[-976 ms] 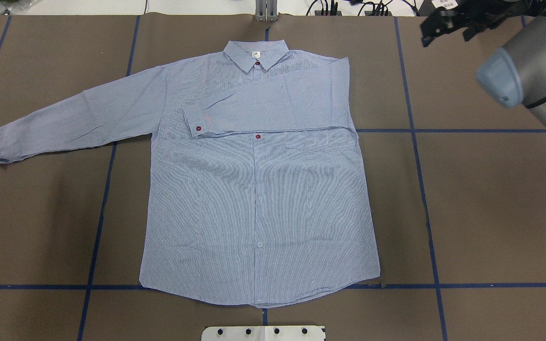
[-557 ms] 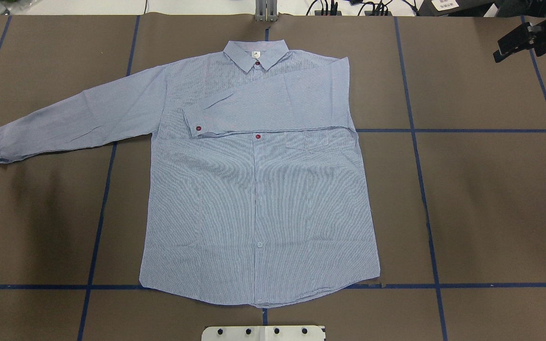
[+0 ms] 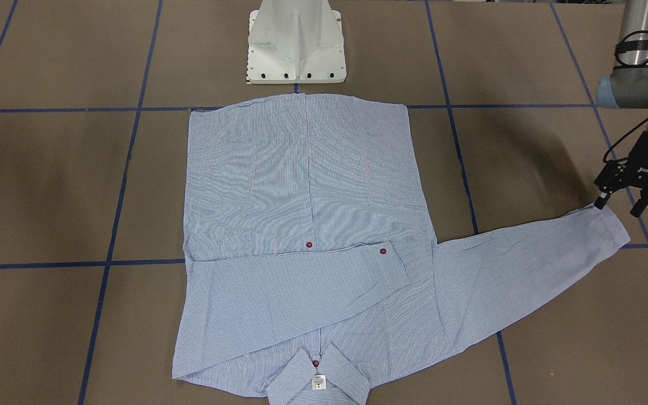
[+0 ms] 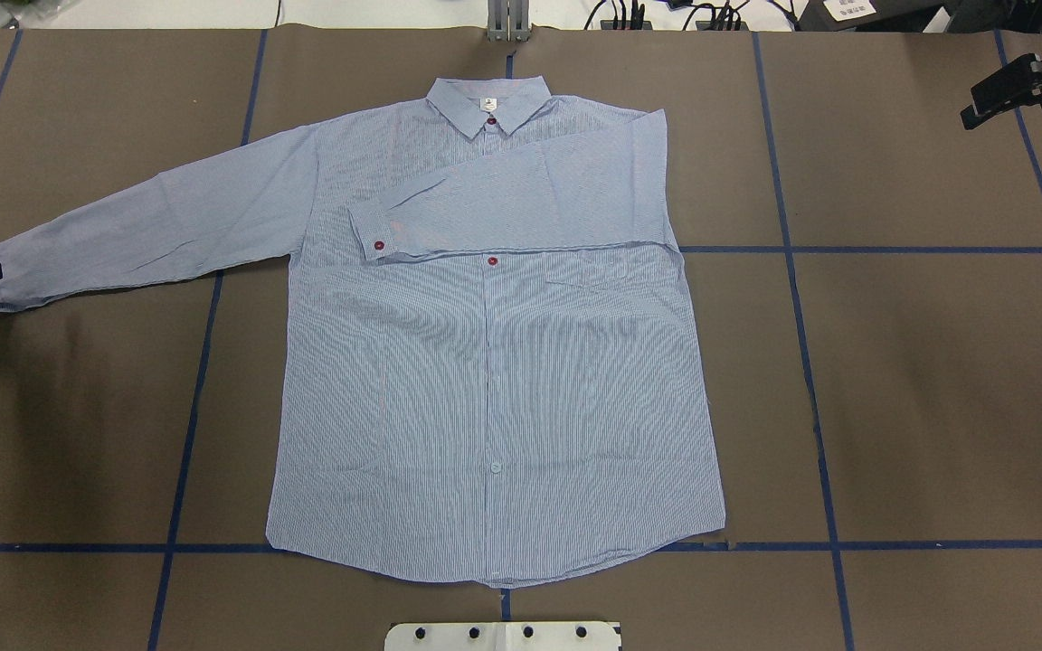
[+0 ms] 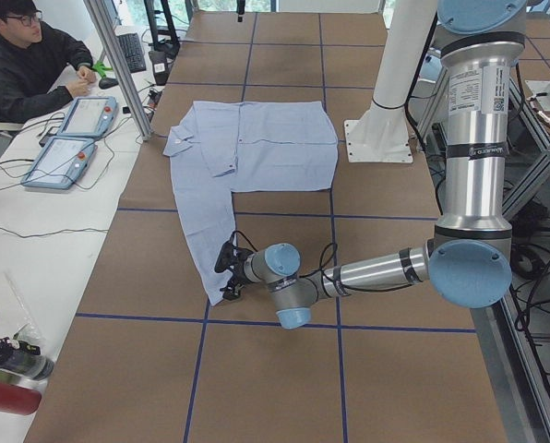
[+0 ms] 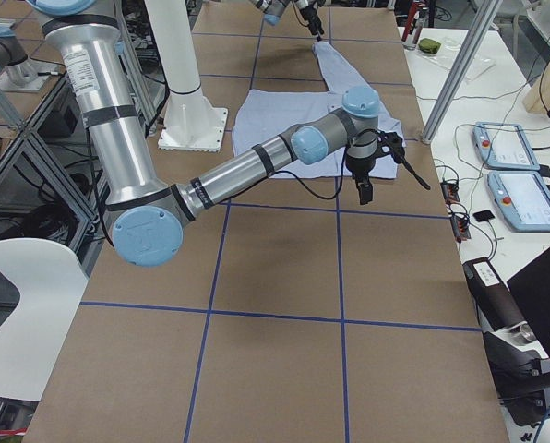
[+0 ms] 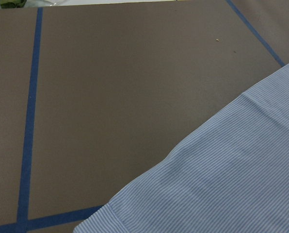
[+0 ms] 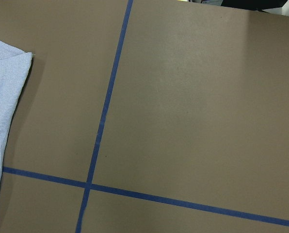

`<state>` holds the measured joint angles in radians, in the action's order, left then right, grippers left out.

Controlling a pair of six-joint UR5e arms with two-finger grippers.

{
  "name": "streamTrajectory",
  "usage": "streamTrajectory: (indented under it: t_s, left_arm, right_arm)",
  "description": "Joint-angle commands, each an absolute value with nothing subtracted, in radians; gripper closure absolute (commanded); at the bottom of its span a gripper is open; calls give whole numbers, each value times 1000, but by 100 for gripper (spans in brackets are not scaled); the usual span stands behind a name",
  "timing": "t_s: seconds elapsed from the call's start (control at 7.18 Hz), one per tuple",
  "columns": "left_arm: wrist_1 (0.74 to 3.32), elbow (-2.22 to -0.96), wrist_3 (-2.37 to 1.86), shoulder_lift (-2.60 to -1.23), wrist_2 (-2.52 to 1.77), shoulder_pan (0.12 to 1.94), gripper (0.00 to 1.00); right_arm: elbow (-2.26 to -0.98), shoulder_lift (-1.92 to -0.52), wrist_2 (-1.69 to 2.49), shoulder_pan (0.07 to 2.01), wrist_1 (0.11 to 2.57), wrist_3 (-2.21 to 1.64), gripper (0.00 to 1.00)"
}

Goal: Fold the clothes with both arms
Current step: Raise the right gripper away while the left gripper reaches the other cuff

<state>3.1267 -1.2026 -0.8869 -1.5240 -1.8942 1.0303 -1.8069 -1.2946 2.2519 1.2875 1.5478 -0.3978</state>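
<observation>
Since one sleeve (image 4: 521,203) already lies folded across the chest, the coming move likely turns on the other sleeve (image 4: 150,226). The shirt (image 4: 494,380) lies flat and face up on the counter (image 4: 937,380), its hem just beside the white pedestal (image 3: 296,39) and its collar (image 4: 487,101) at the end farthest from it. The stretched sleeve runs from the shoulder out to the pedestal's left, slanting slightly back toward the pedestal's side of the counter. Its cuff (image 3: 605,222) is its outermost end. The left gripper (image 3: 618,205) hangs with fingers spread at that cuff, one fingertip right at the cuff's edge, so it is plainly the nearer one. The right gripper (image 4: 1018,86) is well off to the pedestal's right, clear of the shirt. It is spread wide open.
</observation>
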Motion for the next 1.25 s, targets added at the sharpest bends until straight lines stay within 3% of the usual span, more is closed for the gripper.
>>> streamTrajectory:
  t_s: [0.0,0.28,0.7,0.84,0.98,1.11]
  left_arm:
    - [3197,-1160,-1003,-1525,-1887,984,15]
    - [3201,-1152,-1012,-1525,-1872,974,21]
    - [3203,-1146,-1014,-1522,-1873,974,67]
    - [3203,-1147,-1006,-1513,-1875,976,60]
    - [3212,-1144,-1005,-1508,-1875,976,43]
    - [3214,-1144,-1003,-1506,-1875,976,41]
  right_arm:
    - [-1824,-1307,2250,1287,1548,-400,0]
    - [-1825,-1307,2250,1287,1546,-400,0]
    - [-1832,-1307,2249,1287,1546,-402,0]
    - [-1835,-1307,2249,1289,1548,-403,0]
    - [-1835,-1307,2249,1287,1548,-403,0]
    - [-1835,-1307,2249,1287,1548,-403,0]
